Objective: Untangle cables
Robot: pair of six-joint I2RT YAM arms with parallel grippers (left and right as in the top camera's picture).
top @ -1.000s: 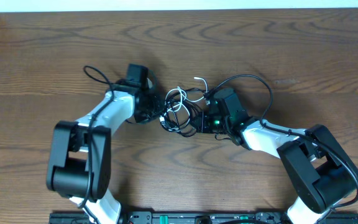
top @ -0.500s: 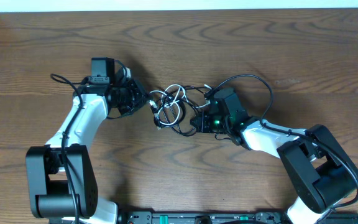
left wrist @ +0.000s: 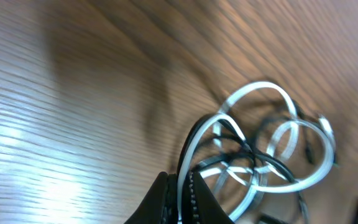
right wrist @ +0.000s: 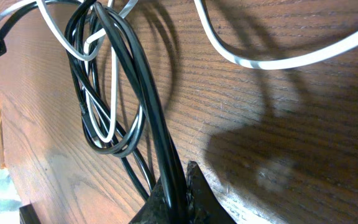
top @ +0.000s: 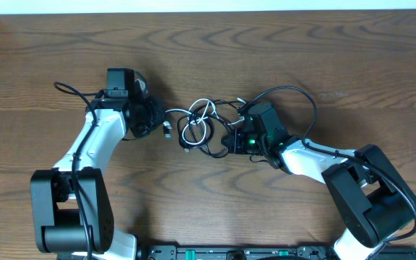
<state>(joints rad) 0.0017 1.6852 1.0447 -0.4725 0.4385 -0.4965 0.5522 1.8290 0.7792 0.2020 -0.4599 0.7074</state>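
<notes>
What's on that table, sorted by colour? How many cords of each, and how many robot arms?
White cables: 1
Black cables: 2, as far as the tangle lets me tell
Robot arms: 2, the left arm and the right arm
Total: 5

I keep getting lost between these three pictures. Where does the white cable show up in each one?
Overhead: white cable lies near the centre of the picture, in small loops.
Left wrist: white cable fills the right half in big blurred loops.
Right wrist: white cable sweeps across the upper right, with thinner loops at upper left.
Shared landmark: the black cable tangled through it.
</notes>
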